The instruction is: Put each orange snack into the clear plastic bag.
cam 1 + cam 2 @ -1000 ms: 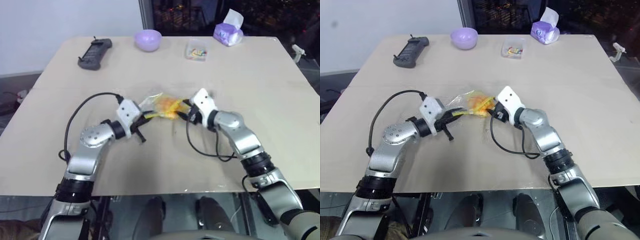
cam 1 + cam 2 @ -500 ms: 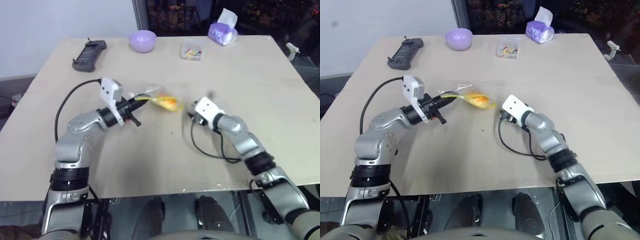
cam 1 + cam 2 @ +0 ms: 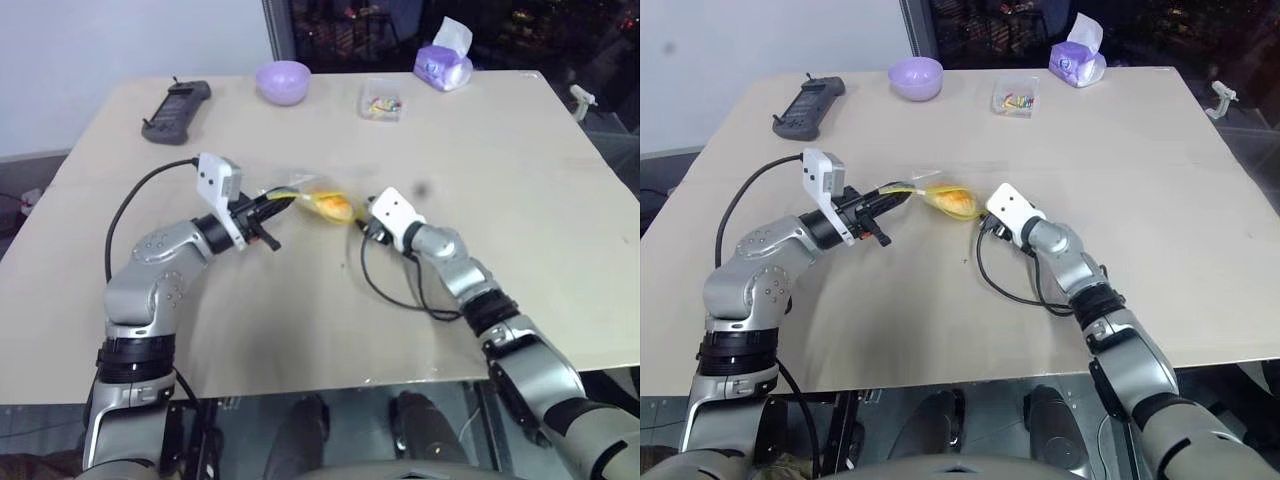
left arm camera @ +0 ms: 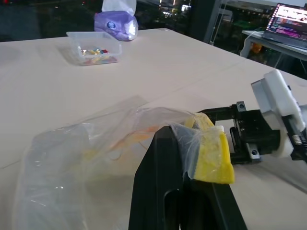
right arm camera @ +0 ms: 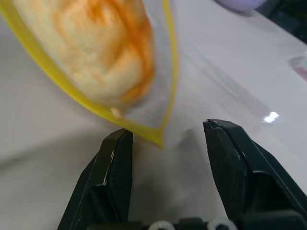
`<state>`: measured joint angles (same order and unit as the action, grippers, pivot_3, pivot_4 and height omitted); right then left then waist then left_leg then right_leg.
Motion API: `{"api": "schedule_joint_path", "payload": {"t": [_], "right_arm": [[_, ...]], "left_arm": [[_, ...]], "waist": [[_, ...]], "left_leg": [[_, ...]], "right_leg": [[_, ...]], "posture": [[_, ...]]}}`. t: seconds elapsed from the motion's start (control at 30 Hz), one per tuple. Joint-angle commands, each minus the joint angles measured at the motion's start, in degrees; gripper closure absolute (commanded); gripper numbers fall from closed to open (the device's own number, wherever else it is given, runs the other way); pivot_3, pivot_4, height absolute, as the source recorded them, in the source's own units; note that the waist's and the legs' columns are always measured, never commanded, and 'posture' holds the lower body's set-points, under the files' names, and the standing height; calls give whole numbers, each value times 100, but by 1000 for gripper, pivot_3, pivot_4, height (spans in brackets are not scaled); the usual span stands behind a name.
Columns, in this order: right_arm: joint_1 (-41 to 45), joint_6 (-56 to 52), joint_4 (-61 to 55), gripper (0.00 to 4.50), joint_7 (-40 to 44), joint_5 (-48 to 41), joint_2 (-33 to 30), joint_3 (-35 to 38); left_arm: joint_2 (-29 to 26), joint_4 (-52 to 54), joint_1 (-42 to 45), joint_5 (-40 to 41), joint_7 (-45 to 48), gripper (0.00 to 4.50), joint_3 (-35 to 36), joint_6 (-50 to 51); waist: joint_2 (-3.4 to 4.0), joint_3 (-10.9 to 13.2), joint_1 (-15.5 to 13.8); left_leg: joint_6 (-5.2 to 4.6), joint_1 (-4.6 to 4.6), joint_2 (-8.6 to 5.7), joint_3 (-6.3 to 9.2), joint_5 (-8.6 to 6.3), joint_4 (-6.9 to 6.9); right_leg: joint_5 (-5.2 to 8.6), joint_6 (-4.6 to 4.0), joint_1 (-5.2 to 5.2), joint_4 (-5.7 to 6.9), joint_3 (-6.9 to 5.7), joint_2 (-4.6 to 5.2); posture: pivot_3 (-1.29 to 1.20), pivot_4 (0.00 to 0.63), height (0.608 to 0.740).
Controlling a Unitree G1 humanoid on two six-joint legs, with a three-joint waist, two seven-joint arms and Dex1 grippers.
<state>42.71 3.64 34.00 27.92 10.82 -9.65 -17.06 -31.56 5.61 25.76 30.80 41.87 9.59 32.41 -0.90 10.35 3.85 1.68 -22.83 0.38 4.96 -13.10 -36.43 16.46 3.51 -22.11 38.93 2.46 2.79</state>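
Observation:
My left gripper [image 3: 281,204] is shut on the yellow seal strip [image 4: 211,154] of the clear plastic bag [image 3: 312,200] and holds it up over the middle of the table. The orange snack [image 3: 956,202] lies inside the bag and sags at its low end, seen close in the right wrist view as the orange snack [image 5: 98,45]. My right gripper [image 3: 362,222] is open, right beside the bag's lower corner. Nothing is between its fingers [image 5: 114,165], and the yellow-edged corner [image 5: 160,139] hangs just ahead of them.
Along the far edge of the table stand a purple bowl [image 3: 283,80], a small clear box of colourful bits [image 3: 381,101] and a purple tissue pack [image 3: 443,68]. A black handheld controller [image 3: 177,108] lies at the far left. Bare tabletop [image 3: 520,200] stretches to the right.
The left gripper has raised the bag with the snack and rolled its wrist. The right gripper, at the bag a second ago, drew back, then came in close to its corner again.

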Motion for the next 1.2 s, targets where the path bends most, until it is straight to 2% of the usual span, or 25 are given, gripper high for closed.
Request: {"api": "schedule_joint_path", "payload": {"t": [0.03,0.23,0.33,0.47,0.7,0.87,1.0,1.1,1.2], "right_arm": [[-238,-2,-544,1960,383,-117,-109,-41],[106,17,168,1960,-140,-133,310,184],[352,169,746,2616,-408,-155,435,318],[537,467,1185,4488,-562,-118,410,370],[460,431,579,4488,-468,-9,-109,434],[609,-185,-682,4488,-5,487,-1318,412],[1166,-425,-1018,4488,280,1019,-2119,275],[1065,-685,-1441,4488,546,1200,-2299,135],[630,-1137,-2045,4488,857,1245,-2334,79]], "left_arm": [[-30,159,107,145,-127,4500,231,40],[-8,197,130,184,-172,4500,207,99],[0,219,132,189,-181,4500,189,124],[13,282,100,203,-215,4500,201,162],[46,245,140,228,-310,4500,296,179],[25,-349,535,314,-297,4500,373,276],[182,-1149,1089,-232,-128,4500,-59,-419],[315,-1561,1334,-514,-34,4500,-249,-821],[381,-1477,1168,-540,105,4500,-354,-881]], "waist": [[0,0,-11],[0,0,15],[0,0,8],[0,0,-19],[2,1,-23],[4,3,-78],[7,6,-75],[4,4,-42],[3,3,-21]], "left_leg": [[0,-1,0,0,0,0],[0,3,-1,0,0,0],[0,6,2,0,0,0],[1,2,-3,-1,1,0],[1,-1,-4,0,1,0],[0,-9,-8,3,0,0],[-1,-8,-7,0,0,-1],[0,-7,-5,-2,0,2],[3,-10,-5,-4,1,10]], "right_leg": [[0,0,0,-1,0,0],[0,0,0,4,0,1],[0,0,0,6,1,-2],[0,-1,0,1,1,3],[0,0,0,0,0,4],[0,0,-4,-1,-4,7],[0,0,-4,-1,-3,5],[0,-1,-4,-6,-2,4],[0,0,-5,-15,0,6]], "posture": [[0,150,740],[0,150,740],[0,150,740],[0,150,740],[0,150,740],[0,150,740],[0,150,740],[0,150,740],[0,150,740]]}}
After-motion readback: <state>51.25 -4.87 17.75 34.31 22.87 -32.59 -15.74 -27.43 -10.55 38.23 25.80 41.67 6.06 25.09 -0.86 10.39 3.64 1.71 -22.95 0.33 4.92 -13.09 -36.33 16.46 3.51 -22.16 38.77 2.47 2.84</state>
